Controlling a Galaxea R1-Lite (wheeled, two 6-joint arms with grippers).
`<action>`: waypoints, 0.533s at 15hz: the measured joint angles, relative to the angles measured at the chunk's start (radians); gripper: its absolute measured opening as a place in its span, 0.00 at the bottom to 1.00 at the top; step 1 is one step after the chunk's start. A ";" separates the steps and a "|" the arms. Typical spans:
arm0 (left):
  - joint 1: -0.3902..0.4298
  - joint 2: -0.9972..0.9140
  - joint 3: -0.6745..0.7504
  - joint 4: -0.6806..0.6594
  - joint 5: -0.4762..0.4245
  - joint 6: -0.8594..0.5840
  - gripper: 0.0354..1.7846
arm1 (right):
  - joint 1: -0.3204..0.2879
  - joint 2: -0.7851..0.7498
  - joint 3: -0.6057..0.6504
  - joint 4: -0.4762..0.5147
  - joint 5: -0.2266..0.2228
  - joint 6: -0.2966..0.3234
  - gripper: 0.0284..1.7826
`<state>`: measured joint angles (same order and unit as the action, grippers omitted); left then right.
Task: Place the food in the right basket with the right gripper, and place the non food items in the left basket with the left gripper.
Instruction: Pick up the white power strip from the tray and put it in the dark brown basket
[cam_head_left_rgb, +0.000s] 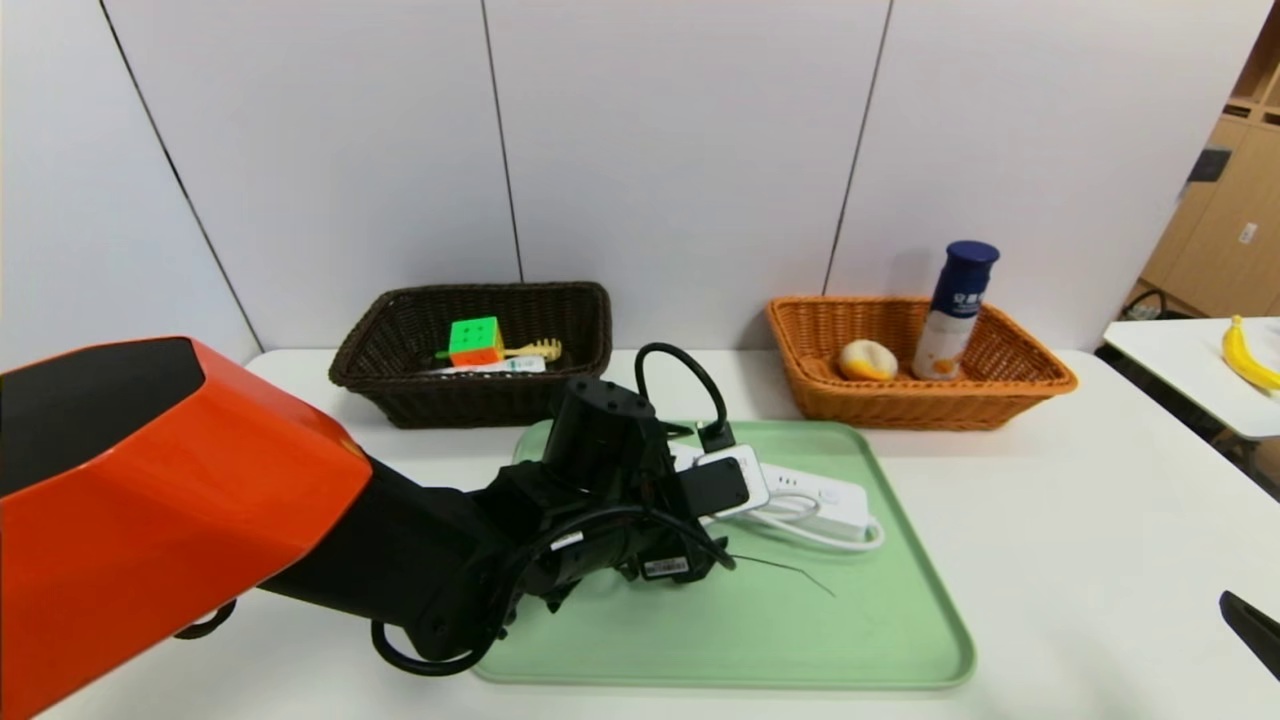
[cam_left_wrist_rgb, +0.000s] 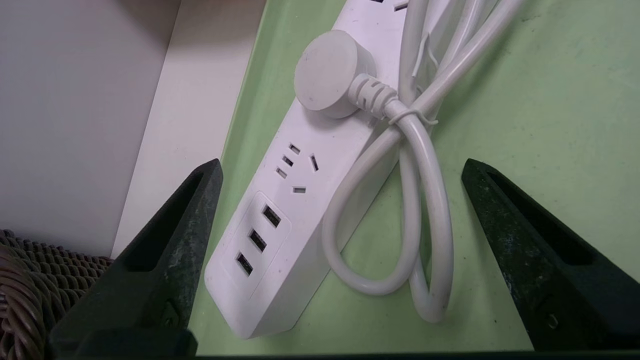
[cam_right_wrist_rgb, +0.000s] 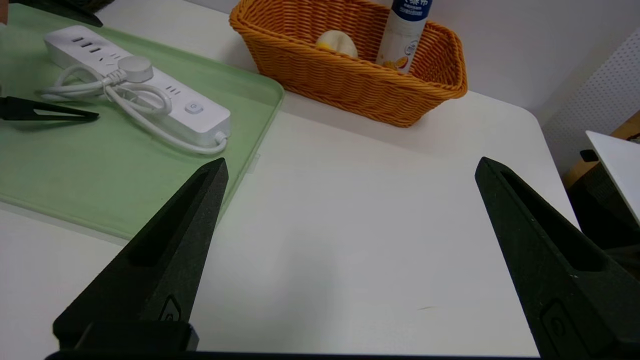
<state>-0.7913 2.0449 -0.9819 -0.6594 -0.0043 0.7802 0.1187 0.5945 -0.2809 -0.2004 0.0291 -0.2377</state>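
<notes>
Left gripper (cam_left_wrist_rgb: 340, 167), jaws wide apart, hovers over the white power strip (cam_left_wrist_rgb: 300, 200) on the green tray (cam_left_wrist_rgb: 525, 100); right gripper (cam_right_wrist_rgb: 350, 165), also spread, idles beside the tray.

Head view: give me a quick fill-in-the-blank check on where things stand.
1. The power strip lies on the green ____.
2. The bottle stands in the ____ basket.
3. The puzzle cube sits in the dark ____ basket.
4. The left gripper, over the strip, is ____.

Missing: tray; orange; brown; open
</notes>
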 joint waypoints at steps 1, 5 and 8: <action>0.000 -0.001 0.006 -0.001 0.000 0.000 0.94 | 0.000 0.000 0.000 0.000 -0.001 0.000 0.96; -0.002 -0.015 0.043 -0.004 0.000 0.001 0.94 | 0.000 -0.002 0.000 0.000 -0.002 0.000 0.96; -0.002 -0.018 0.050 0.000 -0.001 0.002 0.86 | 0.001 -0.003 0.000 0.000 -0.002 0.000 0.96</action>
<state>-0.7932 2.0268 -0.9321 -0.6594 -0.0051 0.7821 0.1196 0.5911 -0.2809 -0.2006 0.0268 -0.2374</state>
